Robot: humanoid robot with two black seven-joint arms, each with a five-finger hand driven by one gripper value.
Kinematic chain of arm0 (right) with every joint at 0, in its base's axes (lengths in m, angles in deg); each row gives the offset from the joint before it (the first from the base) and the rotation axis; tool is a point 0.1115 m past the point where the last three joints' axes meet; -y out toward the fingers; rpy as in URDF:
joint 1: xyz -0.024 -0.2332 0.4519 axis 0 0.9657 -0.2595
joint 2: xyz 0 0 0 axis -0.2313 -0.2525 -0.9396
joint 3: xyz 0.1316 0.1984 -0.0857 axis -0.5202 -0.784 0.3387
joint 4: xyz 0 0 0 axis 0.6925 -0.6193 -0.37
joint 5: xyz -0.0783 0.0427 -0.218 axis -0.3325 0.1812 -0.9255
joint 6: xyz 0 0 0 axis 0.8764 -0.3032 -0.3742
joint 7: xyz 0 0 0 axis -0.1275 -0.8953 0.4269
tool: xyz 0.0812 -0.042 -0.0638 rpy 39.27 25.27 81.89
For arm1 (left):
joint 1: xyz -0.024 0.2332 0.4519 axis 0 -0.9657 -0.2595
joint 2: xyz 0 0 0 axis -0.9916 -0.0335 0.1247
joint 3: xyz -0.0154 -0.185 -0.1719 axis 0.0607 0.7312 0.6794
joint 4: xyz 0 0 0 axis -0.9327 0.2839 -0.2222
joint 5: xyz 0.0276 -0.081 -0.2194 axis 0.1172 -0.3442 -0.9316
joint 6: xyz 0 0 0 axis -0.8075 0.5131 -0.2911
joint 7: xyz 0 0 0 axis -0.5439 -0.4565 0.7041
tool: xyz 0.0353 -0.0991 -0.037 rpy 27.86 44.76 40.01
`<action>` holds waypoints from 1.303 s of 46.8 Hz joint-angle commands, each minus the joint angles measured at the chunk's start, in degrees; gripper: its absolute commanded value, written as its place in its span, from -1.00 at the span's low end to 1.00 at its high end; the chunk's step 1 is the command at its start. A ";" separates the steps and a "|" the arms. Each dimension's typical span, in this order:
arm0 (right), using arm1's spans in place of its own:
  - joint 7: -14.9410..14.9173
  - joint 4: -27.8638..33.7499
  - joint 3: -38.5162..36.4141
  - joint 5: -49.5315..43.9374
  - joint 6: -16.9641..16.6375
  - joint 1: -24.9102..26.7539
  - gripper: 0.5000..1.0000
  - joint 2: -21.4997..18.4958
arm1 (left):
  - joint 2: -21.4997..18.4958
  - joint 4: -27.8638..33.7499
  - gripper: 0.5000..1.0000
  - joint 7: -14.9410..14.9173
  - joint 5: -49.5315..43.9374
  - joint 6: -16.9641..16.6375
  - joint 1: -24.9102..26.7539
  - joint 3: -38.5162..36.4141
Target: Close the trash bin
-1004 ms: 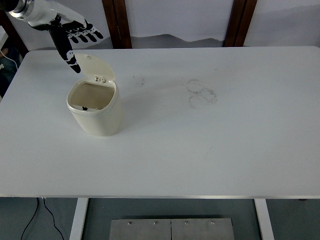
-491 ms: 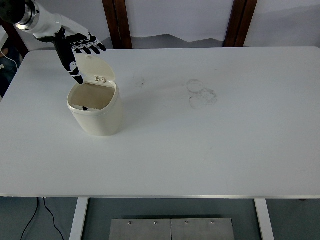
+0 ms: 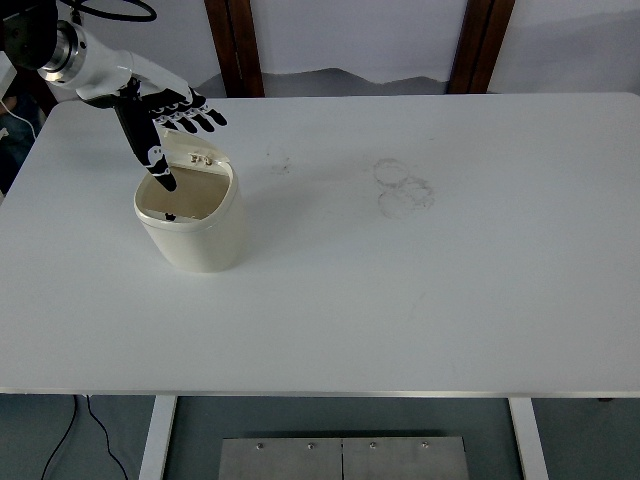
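A small cream trash bin [image 3: 195, 225] stands on the white table [image 3: 400, 300] at the left. Its hinged lid [image 3: 195, 152] stands up at the back of the opening, still open, and the dark inside still shows below it. My left hand [image 3: 165, 125] reaches in from the upper left and sits over the lid. The fingers are spread and hold nothing. The thumb points down across the bin's mouth, and the other fingers lie along the lid's top. The right arm is out of view.
Faint ring marks [image 3: 402, 188] stain the table's middle. Two dark wooden posts [image 3: 235, 45] stand behind the far edge. A black cable [image 3: 70, 440] hangs under the table at the lower left.
My left hand has moved right and down onto the lid. The lid has swung partway forward but still stands clear of the bin's opening.
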 commanded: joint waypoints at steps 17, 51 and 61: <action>0.00 -0.07 0.00 0.00 0.00 -0.09 0.98 0.00 | -4.44 5.75 1.00 -1.23 0.02 0.00 0.24 -1.50; 0.00 -0.07 -0.09 0.00 0.00 -0.09 0.98 0.00 | -6.81 6.98 1.00 -1.23 0.02 0.00 -2.66 -2.38; 0.00 -0.07 0.00 0.00 0.00 -0.09 0.98 0.00 | -6.81 6.98 1.00 -1.23 0.02 0.00 -4.25 -2.38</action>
